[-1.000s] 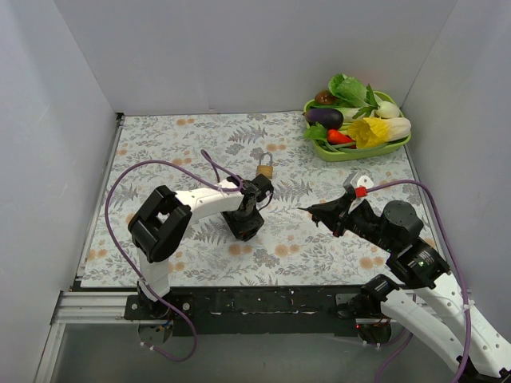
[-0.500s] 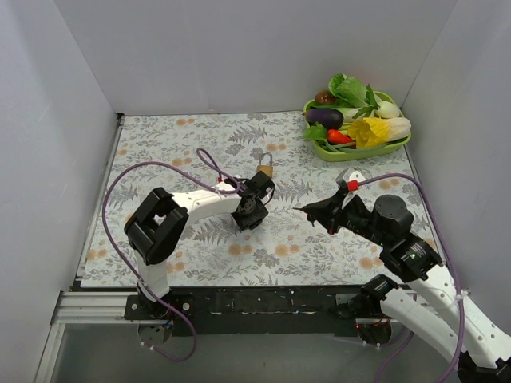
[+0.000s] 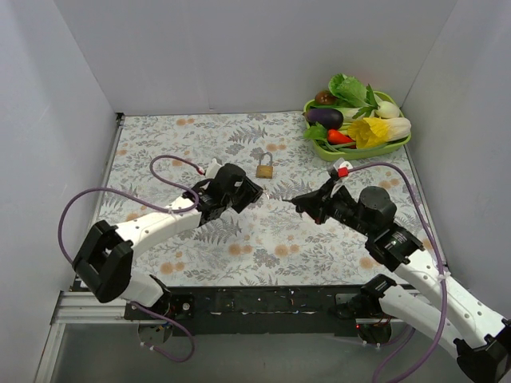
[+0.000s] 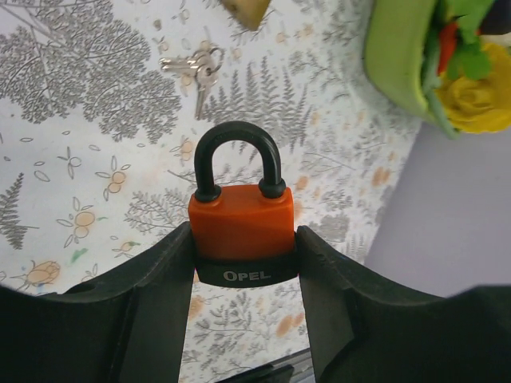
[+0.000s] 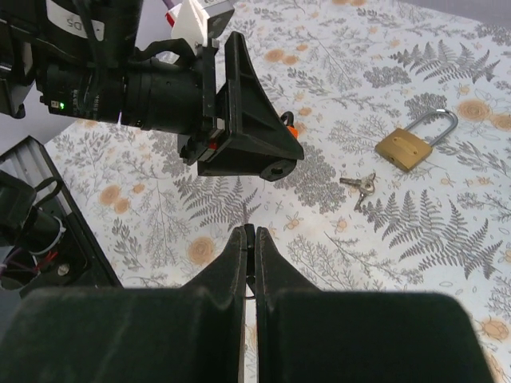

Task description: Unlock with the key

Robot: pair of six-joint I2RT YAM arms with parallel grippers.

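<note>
Between the left gripper's (image 3: 249,191) two fingers: orange padlock (image 4: 241,217), black base stamped "OPEL", clamped at both sides of the body. The black shackle points away from the wrist and looks seated in the body.

Beyond the shackle, a little left in the left wrist view: small bunch of keys (image 4: 196,70) lying flat on the floral table cover (image 3: 160,144), apart from both grippers and touching neither. Just past the keys sits a brass padlock (image 5: 413,142), flat, with its shackle pointing away from the arms.

Right gripper (image 5: 248,235): jaws pressed together with only a thin seam between the fingers; a thin key held in them. It hangs above the cover. The keys lie ahead of its tips and to the right, nearer than the brass padlock. The left gripper with the orange padlock is ahead of it and to the left, its tip pointing towards the keys.

Green tray (image 4: 395,64) of vegetables is off to the right of the left gripper, well apart.
</note>
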